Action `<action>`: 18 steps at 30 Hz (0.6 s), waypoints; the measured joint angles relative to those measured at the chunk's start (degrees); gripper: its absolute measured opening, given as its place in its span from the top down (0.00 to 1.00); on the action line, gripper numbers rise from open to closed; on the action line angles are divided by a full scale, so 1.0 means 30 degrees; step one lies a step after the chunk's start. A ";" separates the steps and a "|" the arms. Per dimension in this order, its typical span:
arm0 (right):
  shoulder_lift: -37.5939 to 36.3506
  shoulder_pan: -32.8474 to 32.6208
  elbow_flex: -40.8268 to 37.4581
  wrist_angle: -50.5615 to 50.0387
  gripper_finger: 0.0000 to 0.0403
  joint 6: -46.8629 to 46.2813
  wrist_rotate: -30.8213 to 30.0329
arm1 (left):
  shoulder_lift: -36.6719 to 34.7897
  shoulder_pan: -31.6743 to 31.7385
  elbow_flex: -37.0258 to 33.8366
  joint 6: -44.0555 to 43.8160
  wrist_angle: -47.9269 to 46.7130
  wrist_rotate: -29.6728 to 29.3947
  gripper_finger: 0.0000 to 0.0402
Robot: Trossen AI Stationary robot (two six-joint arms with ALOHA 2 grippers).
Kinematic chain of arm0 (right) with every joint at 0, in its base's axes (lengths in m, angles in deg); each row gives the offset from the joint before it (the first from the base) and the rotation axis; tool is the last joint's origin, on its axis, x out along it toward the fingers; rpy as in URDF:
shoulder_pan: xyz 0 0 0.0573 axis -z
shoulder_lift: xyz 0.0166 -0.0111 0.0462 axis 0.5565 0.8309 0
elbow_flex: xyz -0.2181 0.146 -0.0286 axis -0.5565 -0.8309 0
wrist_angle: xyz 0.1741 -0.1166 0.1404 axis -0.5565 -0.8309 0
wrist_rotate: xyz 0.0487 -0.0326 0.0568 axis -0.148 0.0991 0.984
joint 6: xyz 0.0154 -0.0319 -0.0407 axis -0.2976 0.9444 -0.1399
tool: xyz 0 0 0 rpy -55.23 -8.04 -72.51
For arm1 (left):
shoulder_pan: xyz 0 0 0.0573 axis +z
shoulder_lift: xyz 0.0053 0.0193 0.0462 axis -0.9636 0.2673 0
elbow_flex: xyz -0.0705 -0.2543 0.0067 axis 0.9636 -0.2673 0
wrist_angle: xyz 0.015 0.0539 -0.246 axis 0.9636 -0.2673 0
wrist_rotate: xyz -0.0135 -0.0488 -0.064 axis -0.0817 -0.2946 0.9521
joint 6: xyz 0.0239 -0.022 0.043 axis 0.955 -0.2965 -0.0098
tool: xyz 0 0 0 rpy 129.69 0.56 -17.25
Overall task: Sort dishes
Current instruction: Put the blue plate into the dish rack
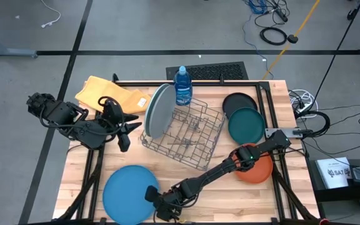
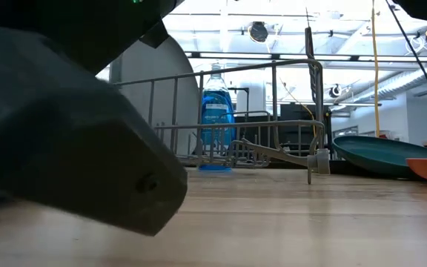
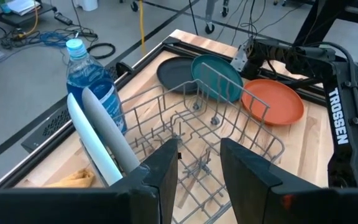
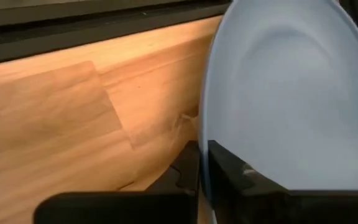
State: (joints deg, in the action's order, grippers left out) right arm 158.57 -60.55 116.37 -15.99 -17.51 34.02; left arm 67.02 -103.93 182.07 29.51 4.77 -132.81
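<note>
The blue plate (image 1: 127, 195) lies near the table's near edge. My right gripper (image 1: 161, 205) is shut on its right rim; the plate fills the right part of the right wrist view. The grey plate (image 1: 161, 111) and the light blue plate (image 3: 79, 134) stand on edge in the wire rack's left end (image 1: 189, 134). My left gripper (image 1: 125, 134) is open, left of the rack, facing it (image 3: 197, 180). The black plate (image 1: 238, 102), dark teal plate (image 1: 245, 125) and orange plate (image 1: 258, 170) lie at the right; the teal one overlaps the black one. My right gripper (image 4: 202, 180) has the blue plate's rim (image 4: 205, 134) pinched between its two fingers, one finger (image 4: 188, 168) on each face. It comes low from the table's right. Whether the rim is raised off the table, I cannot tell.
A blue bottle (image 1: 182, 86) stands behind the rack at the far edge. A folded yellow cloth (image 1: 105, 94) lies at the far left corner. My right arm stretches across the near right of the table, over the orange plate. Bare wood shows between rack and blue plate.
</note>
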 joint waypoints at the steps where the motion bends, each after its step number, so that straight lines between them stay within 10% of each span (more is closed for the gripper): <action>1: 0.0000 0.0000 0.0000 0.0006 0.97 -0.0188 0.0004 | 0.0000 -0.0007 0.0000 0.0000 0.0001 -0.0007 0.69; 18: -0.2991 -0.0619 0.1384 -0.2171 0.99 -0.1138 -0.0481 | 0.0000 -0.0007 0.0007 0.0004 0.1164 0.0415 0.69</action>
State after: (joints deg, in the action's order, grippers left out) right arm 149.60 -62.41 120.53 -22.50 -20.92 32.57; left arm 67.02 -103.95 182.10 29.53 8.26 -131.56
